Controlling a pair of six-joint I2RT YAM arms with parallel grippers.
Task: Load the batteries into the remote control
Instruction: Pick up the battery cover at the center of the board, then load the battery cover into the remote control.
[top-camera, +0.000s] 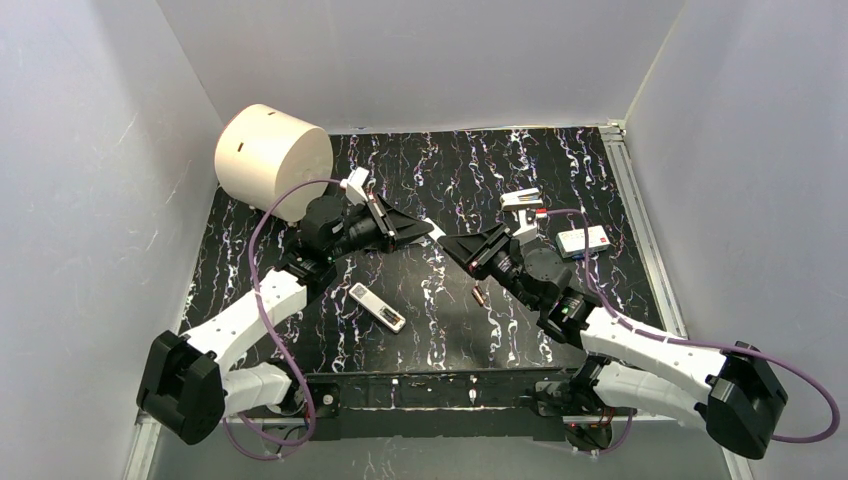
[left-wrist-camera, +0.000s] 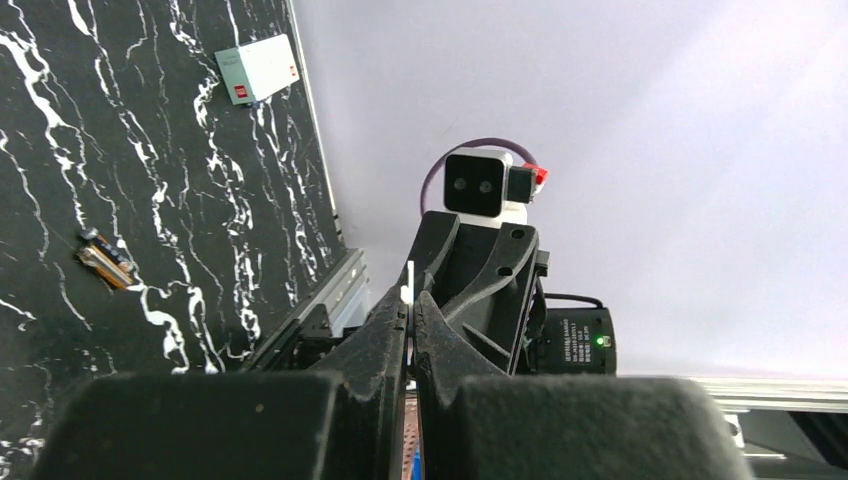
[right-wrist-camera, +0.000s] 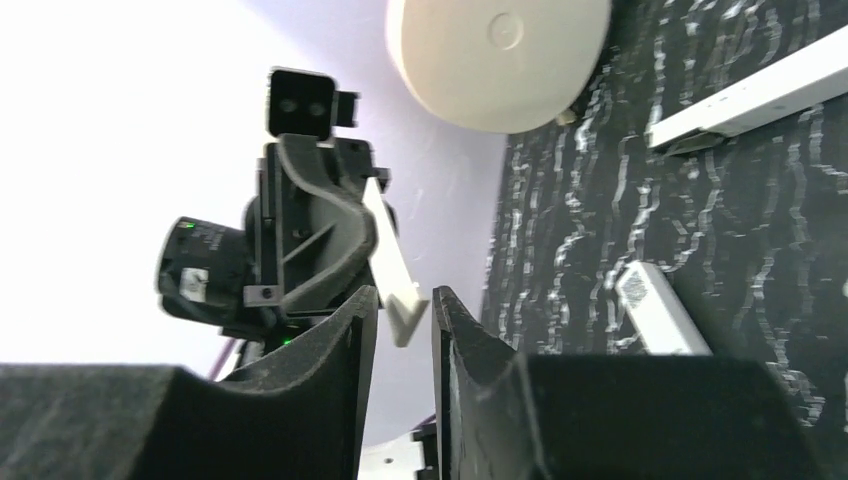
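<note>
Label on white box (top-camera: 584, 241) blurring — I'm clenching a white strip (right-wrist-camera: 388, 250) in my left end effector (left-wrist-camera: 411, 298), right end effector (right-wrist-camera: 404, 292) gaping.

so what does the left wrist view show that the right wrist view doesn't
Only the left wrist: the batteries and the white box with a red mark. Only the right wrist: the remote control and the cream drum. Both: the white strip pinched in the left end effector, with the right end effector at its tip.
</note>
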